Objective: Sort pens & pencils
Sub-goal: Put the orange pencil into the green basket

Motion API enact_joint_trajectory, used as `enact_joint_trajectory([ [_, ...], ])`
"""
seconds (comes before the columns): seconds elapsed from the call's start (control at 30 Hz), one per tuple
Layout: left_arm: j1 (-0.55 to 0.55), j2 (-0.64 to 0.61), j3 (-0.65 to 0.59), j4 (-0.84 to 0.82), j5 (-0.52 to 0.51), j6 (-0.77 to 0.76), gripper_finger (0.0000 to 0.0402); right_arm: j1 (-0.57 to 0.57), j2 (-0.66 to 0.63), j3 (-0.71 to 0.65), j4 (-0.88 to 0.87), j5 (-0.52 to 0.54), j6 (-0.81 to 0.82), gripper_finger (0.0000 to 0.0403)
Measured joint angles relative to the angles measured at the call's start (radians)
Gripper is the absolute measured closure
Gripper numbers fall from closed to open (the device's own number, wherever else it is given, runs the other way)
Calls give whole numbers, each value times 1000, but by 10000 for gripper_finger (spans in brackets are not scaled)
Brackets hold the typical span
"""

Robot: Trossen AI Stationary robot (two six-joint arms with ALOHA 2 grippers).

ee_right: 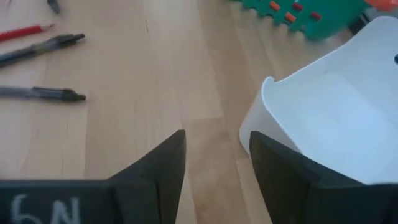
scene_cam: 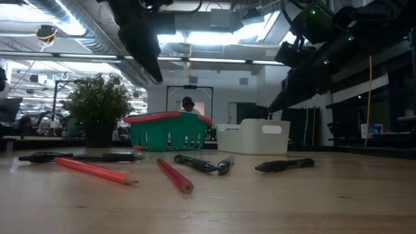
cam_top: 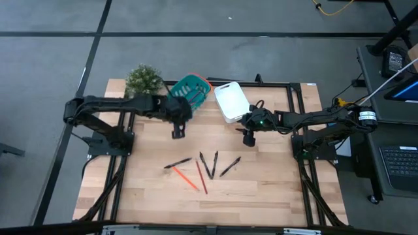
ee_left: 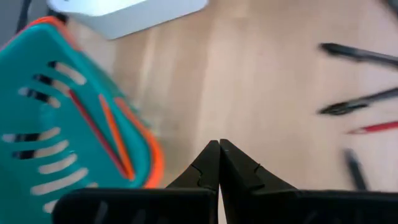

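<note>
Several black pens (cam_top: 210,164) and a red and an orange pencil lie flat on the wooden table near its middle, toward the near edge. A teal basket (cam_top: 189,88) with an orange rim stands at the far side; a red pencil (ee_left: 92,127) and an orange pencil (ee_left: 115,135) lie inside it. Beside it stands a white bin (cam_top: 230,101). My left gripper (ee_left: 219,149) hangs shut and holds nothing, above the table just nearer than the basket (ee_left: 56,112). My right gripper (ee_right: 214,140) is open, above the table beside the white bin's (ee_right: 336,118) near corner.
A small potted plant (cam_top: 143,79) stands at the far left corner, left of the basket. Bare wood lies between the two grippers and the loose pens (scene_cam: 201,164) and pencils (scene_cam: 97,171). A dark frame runs along the table's edges.
</note>
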Motion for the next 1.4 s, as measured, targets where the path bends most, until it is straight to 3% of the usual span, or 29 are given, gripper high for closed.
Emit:
enact_joint_trajectory([
  [0.27, -170, 21, 0, 13, -17, -47, 397, 0, 0, 0, 1, 0, 160, 223],
  [0.43, -262, 53, 1, 28, -45, -106, 363, 6, 0, 0, 10, 0, 227, 223],
  [0.63, -376, 125, 1, -12, -57, -166, 316, 38, 0, 0, 9, -1, 232, 223],
  [0.83, -479, 177, 0, -52, -57, -194, 309, 70, 0, 0, 10, -1, 232, 223],
  [1.13, -565, 240, 0, 10, -51, -238, 307, 82, 0, 0, 17, 0, 235, 223],
  [1.4, -582, 320, 0, 91, 27, -240, 308, 82, 0, 0, 26, -1, 240, 223],
])
